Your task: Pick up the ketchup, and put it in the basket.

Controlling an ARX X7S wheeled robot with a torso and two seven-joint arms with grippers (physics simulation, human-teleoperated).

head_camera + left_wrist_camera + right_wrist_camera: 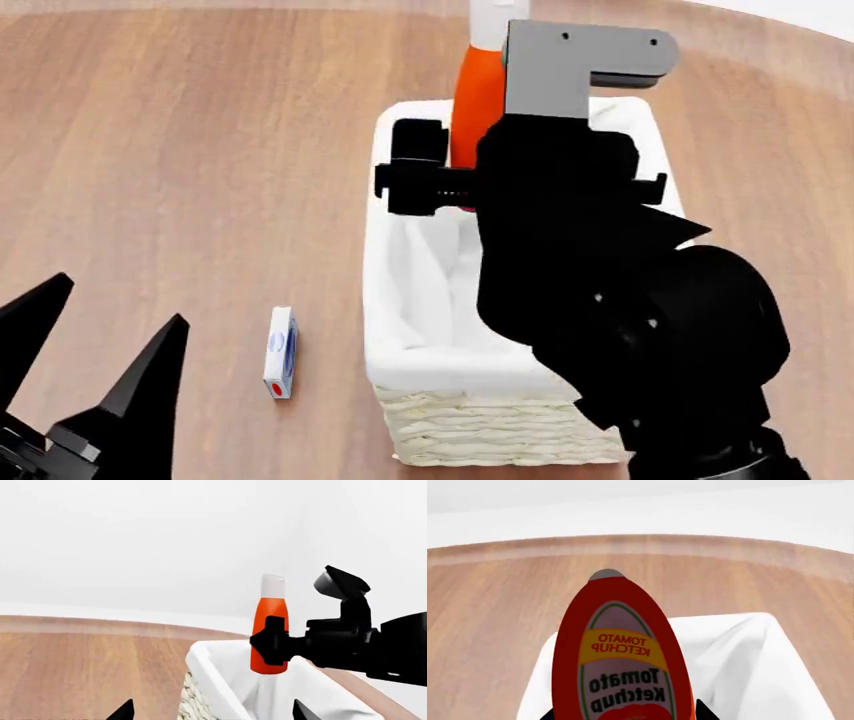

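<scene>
the right pincer is clamped on the lower body of the ketchup, its black fingers wrapped around the orange-red bottle from the side. the bottle is held upright, long axis vertical, white cap uppermost, and it hangs above the basket, over the end farther from the robot. in the left wrist view the bottle's base is seen just above the white cloth liner, and contact with the liner cannot be told. in the right wrist view the label reading "tomato ketchup" fills the middle, with the liner's folded edge spread below it.

the relation that matters is vertical: the basket's open mouth lies straight beneath the held bottle, so only a lowering and a release are judged to be left. a tall bottle let go upright may topple against the liner wall.

the right arm is stretched forward over the basket's length, its dark wrist and grey bracket hiding much of the interior in the head view.

the left pincer is spread wide and holds nothing, low at the near left over the wooden worktop, well apart from the basket. a small white box lies flat on the worktop between it and the basket.
</scene>
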